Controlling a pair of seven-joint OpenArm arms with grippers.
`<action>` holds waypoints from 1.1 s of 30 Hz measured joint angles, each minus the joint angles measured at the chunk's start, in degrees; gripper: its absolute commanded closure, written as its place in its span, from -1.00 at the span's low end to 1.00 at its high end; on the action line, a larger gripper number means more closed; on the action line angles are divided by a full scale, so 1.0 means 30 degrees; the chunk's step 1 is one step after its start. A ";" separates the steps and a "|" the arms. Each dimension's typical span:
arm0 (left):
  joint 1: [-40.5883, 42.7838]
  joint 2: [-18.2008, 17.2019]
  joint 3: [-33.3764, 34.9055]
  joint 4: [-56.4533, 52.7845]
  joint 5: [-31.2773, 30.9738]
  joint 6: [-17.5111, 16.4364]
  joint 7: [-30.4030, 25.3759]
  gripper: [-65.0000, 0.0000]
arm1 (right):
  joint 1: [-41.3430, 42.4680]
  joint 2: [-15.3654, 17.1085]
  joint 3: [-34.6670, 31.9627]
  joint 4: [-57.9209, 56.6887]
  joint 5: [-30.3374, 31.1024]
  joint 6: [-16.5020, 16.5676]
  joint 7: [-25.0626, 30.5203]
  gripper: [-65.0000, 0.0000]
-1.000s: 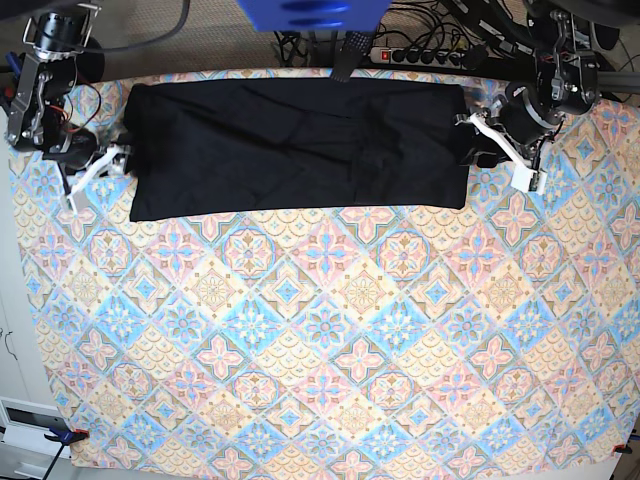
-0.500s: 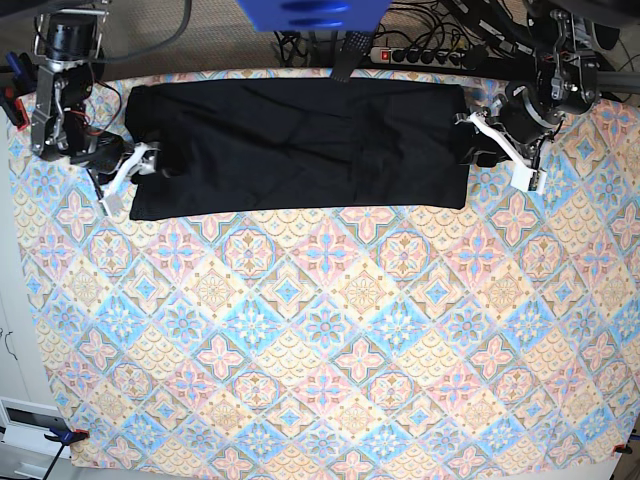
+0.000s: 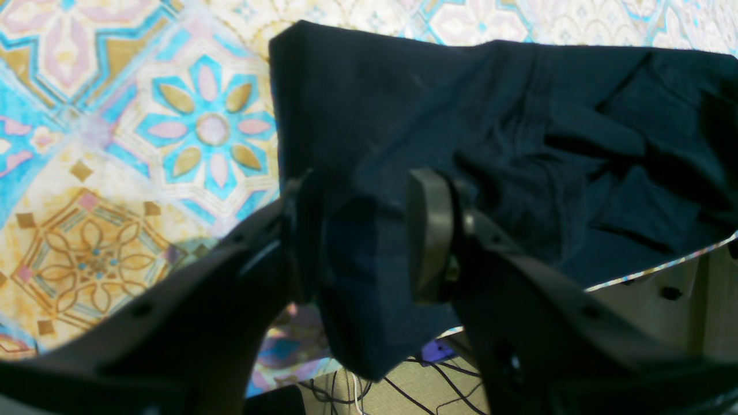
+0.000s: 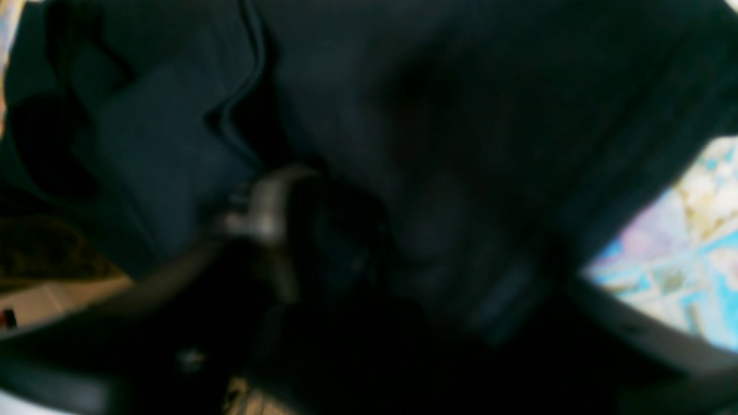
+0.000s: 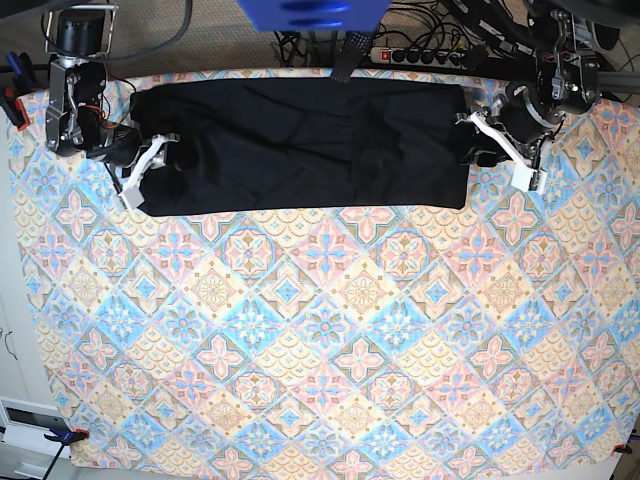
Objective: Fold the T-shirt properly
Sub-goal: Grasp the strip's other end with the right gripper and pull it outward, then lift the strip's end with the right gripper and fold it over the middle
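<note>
1. Patterned cloth in pink, blue and tan tiles covers the counter (image 5: 330,330), with cables and a power strip (image 5: 420,55) beyond its far edge.
2. Along the far side of the counter lies the T-shirt (image 5: 300,140), black, spread as a long flat band from left to right, with soft creases near its middle.
3. At the band's right end, the left claw (image 5: 472,140) sits at the shirt's edge. In the left wrist view its two dark fingers (image 3: 429,230) stand part open over the black cloth (image 3: 357,253), which lies flat on the counter.
4. At the band's left end, the right claw (image 5: 160,160) reaches over the shirt's near left corner, its white finger pieces lying on or just beside the cloth.
5. The right wrist view is dark and badly blurred: black fabric (image 4: 432,115) fills nearly all of it, with a pale finger part (image 4: 271,207) against the cloth. This claw's fingers are apart; I cannot tell whether they are closing.
6. A blue object (image 5: 312,12) hangs at the far edge of the base view, above the shirt's middle.
</note>
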 measured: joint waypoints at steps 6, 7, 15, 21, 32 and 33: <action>0.0000 0.0000 0.0000 0.0000 -0.0007 0.0000 -0.0007 0.25 | 0.0095 -0.0087 0.0044 -0.0408 -0.0007 0.0000 -0.0248 1.00; 0.0000 0.0000 0.0000 0.0000 0.0000 0.0000 -0.0007 0.25 | 0.0102 -0.0087 0.0066 -0.0576 0.0029 0.0000 -0.0233 1.00; -0.0044 -0.0007 -0.0007 0.0000 -0.0007 0.0007 -0.0073 0.25 | 0.1486 -0.0386 0.2834 -0.1749 -0.0313 0.0066 -0.0750 1.00; -0.0044 -0.0007 -0.0007 0.0000 -0.0015 0.0000 -0.0073 0.25 | 0.3439 0.0058 0.5246 -0.3687 -0.3060 0.0022 -0.0780 1.00; -0.0036 0.0007 -0.0007 0.0000 -0.0022 0.0000 -0.0087 0.70 | 0.5472 0.0015 0.6266 -0.2601 -0.6062 -0.0015 -0.1953 1.00; -0.0044 0.0000 -0.0007 0.0000 -0.0015 -0.0007 -0.0087 0.71 | 0.5370 -0.0007 0.6266 -0.1996 -0.6069 -0.0022 -0.2331 1.00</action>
